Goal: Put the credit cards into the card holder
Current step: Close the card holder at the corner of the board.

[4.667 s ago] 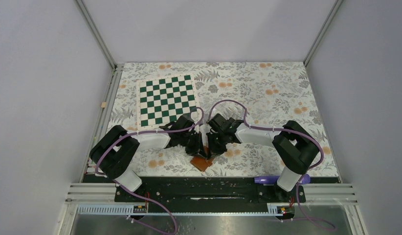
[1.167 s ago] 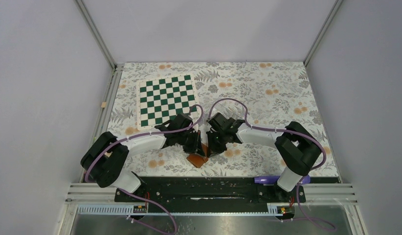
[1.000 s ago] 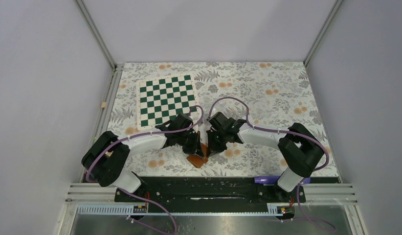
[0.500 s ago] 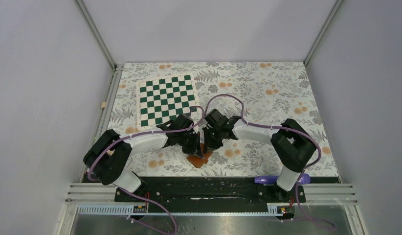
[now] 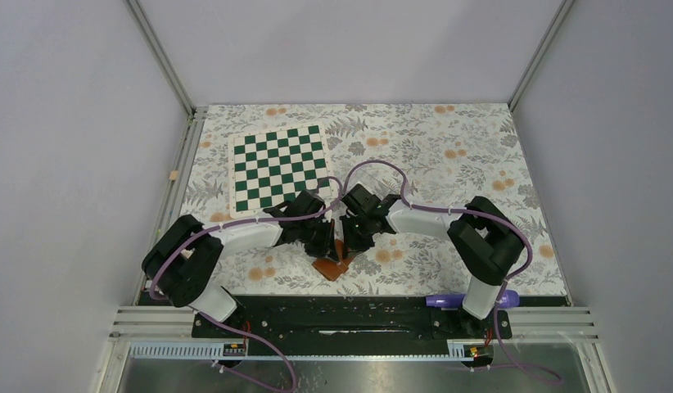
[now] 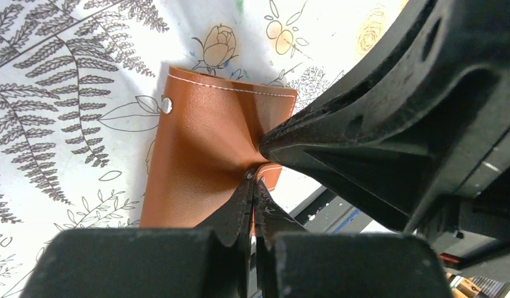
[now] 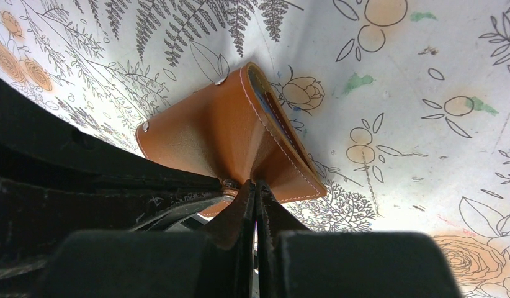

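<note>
The brown leather card holder (image 5: 331, 266) lies folded on the floral cloth near the front edge. It shows in the left wrist view (image 6: 203, 149) and in the right wrist view (image 7: 221, 133), where a pale blue-grey sleeve edge (image 7: 269, 102) peeps out of the fold. My left gripper (image 6: 253, 180) is shut, its tips pressing into the leather, which dents around them. My right gripper (image 7: 254, 185) is shut too and presses the same spot from the other side, tip to tip with the left (image 5: 340, 239). No loose black credit cards are in view.
A green and white chessboard (image 5: 280, 165) lies at the back left. A purple object (image 5: 448, 300) lies on the front rail by the right arm's base. The table's front edge and black rail (image 5: 341, 307) run just in front of the holder.
My right gripper is still right beside the left gripper over the card holder. The holder has shifted slightly to the left. The left arm has barely moved.
</note>
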`<state>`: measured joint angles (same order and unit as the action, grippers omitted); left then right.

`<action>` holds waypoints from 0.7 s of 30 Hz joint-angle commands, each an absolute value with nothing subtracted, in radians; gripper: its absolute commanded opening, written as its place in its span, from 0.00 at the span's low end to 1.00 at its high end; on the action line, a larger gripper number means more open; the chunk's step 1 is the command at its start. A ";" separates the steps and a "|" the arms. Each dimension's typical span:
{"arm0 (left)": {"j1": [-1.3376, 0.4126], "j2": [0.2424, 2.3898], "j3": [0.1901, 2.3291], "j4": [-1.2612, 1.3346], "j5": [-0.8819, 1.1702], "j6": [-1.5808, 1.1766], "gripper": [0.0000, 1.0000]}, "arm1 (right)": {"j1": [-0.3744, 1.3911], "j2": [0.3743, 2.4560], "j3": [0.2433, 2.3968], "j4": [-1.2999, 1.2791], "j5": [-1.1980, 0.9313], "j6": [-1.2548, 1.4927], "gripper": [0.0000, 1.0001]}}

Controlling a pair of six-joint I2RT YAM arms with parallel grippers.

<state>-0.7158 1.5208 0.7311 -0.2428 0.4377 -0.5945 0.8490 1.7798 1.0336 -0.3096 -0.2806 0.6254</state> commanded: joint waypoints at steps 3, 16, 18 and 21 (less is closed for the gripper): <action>-0.712 1.535 0.767 -0.192 0.399 -0.583 0.00 | 0.846 1.801 1.051 -0.330 -0.271 0.608 0.03; -0.709 1.531 0.763 -0.188 0.389 -0.580 0.00 | 0.846 1.792 1.046 -0.331 -0.270 0.609 0.03; -0.708 1.525 0.759 -0.189 0.381 -0.581 0.00 | 0.846 1.784 1.045 -0.332 -0.269 0.610 0.03; -0.708 1.509 0.749 -0.187 0.364 -0.581 0.00 | 0.846 1.761 1.041 -0.331 -0.266 0.610 0.03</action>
